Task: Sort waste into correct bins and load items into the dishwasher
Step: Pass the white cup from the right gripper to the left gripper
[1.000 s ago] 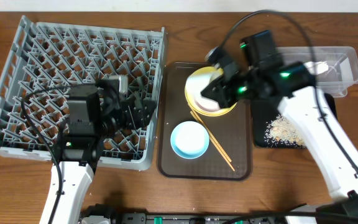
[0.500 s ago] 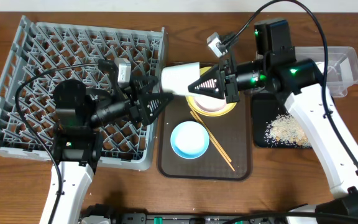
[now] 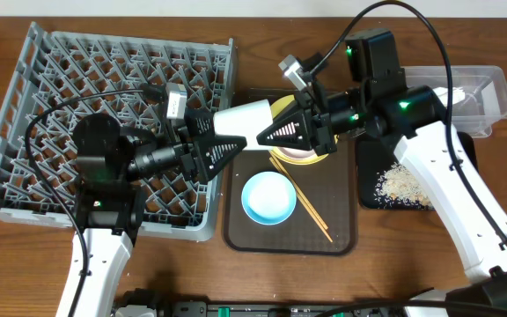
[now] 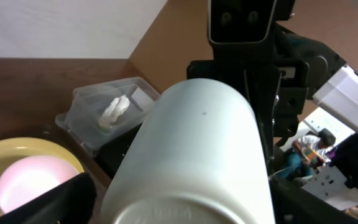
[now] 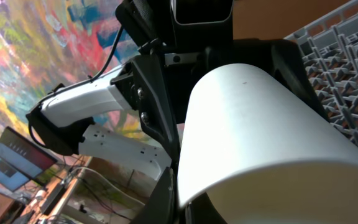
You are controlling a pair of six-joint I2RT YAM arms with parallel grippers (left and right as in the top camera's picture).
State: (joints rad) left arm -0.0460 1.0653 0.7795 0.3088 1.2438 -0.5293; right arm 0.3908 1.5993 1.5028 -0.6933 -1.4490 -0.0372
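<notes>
The small white cup [image 3: 249,116] hangs on its side in mid-air between the grey dish rack [image 3: 60,88] and the brown tray [image 3: 236,224]. My right gripper [image 3: 280,123] is shut on the cup's rim [image 5: 253,124]. My left gripper [image 3: 218,134] is open, with its fingers on either side of the cup's base [image 4: 197,143]. The yellow plate [image 3: 324,152] holds the pink bowl [image 3: 293,152]. The light blue bowl [image 3: 268,197] sits in front of it on the tray.
Wooden chopsticks [image 3: 302,204] lie across the brown tray. The clear tub [image 3: 487,84] at the back right holds the white napkin [image 3: 454,95]. The black tray [image 3: 368,185] holds rice scraps [image 3: 403,183].
My right gripper lifted the cup off the plate area and carried it left. My left gripper swung right from over the rack to meet the cup's base.
</notes>
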